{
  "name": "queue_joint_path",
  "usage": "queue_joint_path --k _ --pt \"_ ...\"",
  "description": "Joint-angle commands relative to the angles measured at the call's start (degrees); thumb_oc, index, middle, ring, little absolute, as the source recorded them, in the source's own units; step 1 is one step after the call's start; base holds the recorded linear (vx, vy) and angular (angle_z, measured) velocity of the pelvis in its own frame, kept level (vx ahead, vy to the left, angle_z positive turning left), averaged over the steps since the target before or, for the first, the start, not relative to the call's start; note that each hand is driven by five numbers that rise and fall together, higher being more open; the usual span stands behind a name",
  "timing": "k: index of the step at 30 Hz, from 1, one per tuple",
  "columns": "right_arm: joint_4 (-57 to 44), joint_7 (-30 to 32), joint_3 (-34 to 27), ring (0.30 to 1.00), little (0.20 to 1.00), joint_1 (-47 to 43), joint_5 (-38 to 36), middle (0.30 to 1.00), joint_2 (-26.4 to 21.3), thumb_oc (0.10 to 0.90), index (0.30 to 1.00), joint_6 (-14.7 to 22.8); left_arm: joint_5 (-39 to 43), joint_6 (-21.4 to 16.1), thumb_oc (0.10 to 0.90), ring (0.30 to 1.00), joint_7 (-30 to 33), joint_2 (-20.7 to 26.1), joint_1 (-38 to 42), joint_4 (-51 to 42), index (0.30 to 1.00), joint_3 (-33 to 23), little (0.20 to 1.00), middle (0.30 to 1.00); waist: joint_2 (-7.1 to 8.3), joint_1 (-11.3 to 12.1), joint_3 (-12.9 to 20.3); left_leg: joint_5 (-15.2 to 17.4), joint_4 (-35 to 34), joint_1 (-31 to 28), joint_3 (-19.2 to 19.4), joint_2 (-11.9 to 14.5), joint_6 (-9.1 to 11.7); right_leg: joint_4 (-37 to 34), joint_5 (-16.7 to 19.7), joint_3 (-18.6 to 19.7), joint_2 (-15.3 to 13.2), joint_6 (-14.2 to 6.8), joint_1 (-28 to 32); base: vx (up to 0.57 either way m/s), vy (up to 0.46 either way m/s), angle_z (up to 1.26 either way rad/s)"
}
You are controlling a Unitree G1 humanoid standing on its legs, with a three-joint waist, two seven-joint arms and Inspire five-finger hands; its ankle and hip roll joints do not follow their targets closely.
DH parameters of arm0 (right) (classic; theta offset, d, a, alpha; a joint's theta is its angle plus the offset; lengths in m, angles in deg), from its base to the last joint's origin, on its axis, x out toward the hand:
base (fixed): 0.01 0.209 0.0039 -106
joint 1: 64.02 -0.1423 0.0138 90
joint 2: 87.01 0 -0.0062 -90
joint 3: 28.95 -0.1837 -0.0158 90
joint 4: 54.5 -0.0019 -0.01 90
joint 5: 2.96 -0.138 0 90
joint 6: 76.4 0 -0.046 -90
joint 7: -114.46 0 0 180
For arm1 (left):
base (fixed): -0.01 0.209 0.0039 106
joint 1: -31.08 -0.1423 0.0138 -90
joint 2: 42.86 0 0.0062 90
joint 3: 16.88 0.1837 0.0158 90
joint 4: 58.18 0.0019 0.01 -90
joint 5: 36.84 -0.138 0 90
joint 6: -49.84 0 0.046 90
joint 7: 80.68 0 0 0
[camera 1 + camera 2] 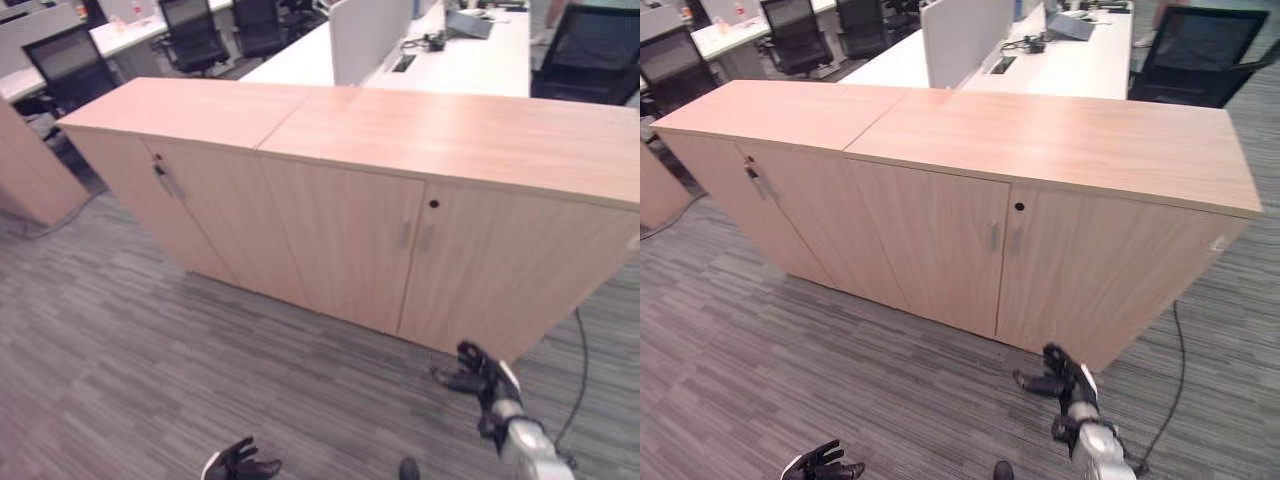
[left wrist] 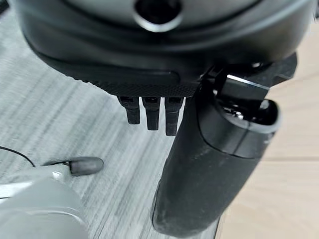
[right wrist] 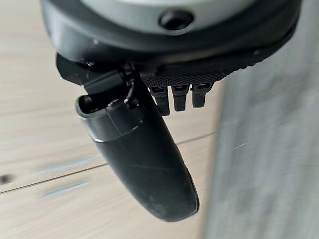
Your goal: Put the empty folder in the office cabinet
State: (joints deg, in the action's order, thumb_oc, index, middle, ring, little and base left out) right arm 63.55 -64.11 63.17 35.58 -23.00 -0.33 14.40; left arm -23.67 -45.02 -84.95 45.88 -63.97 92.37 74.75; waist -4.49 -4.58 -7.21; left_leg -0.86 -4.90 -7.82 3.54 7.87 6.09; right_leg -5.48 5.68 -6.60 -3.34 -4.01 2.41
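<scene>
Long light-wood office cabinet (image 1: 400, 200), doors closed, lies ahead. Right hand (image 1: 478, 378) nearer, fingers relaxed, empty; left hand (image 1: 240, 462) low, relaxed, empty.

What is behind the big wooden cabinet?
Behind the cabinet stands a white desk with a divider panel and black chairs. Its doors are closed, hiding the inside.
</scene>
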Motion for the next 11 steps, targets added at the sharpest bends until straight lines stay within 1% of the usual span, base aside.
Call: queue_joint_path --k 1,2,3,6,11 --pt "-0.7 -1.5 1.0 0.900 0.900 -4.7 6.2 0.900 -1.8 0.800 0.900 3.3 0.4 -2.8 0.800 0.900 1.3 4.5 5.2 1.4 0.900 0.3 0.900 0.900 1.35 -0.6 2.2 2.0 0.2 -2.6 2.9 2.3 2.4 2.9 -7.4 -1.4 -4.7 -4.2 5.0 0.00 0.020 -0.52" --pt "-0.6 -1.5 1.0 0.900 0.900 -4.7 6.2 0.900 -1.8 0.800 0.900 3.3 0.4 -2.8 0.800 0.900 1.3 4.6 5.2 1.4 0.900 0.3 0.900 0.900 1.36 -0.5 2.2 2.0 0.2 -2.7 3.0 2.3 2.4 2.9 -7.4 -1.3 -4.7 -4.2 5.0 0.00 0.036 -0.60" --pt "1.6 -1.6 1.6 0.900 0.900 -4.9 7.0 0.900 -1.3 0.800 0.900 3.2 1.3 -2.8 0.800 0.900 1.4 4.7 5.7 0.7 0.900 0.5 0.900 0.900 1.39 -0.9 2.2 2.2 0.4 -3.0 3.5 2.2 2.3 3.2 -7.4 -0.9 -4.9 -4.3 4.9 -0.01 0.025 -0.41" --pt "3.5 -1.5 1.9 0.900 0.900 -5.1 7.4 0.900 -1.1 0.800 0.900 3.0 2.1 -2.8 0.800 0.900 1.5 4.8 5.8 0.3 0.900 0.4 0.900 0.900 1.41 -0.9 2.1 2.3 0.5 -3.3 4.0 2.2 2.3 3.3 -7.3 -0.5 -5.0 -4.4 4.8 0.00 0.022 -0.24" --pt "6.9 -1.4 2.2 0.900 0.900 -6.3 6.9 0.900 -0.9 0.800 0.900 2.5 3.2 -3.2 0.800 0.900 1.8 4.4 6.0 -0.5 0.900 0.8 0.900 0.900 1.57 -1.1 2.2 2.6 0.6 -4.2 4.8 2.1 2.2 3.3 -7.3 0.3 -5.2 -4.5 5.1 -0.01 0.008 -0.07"
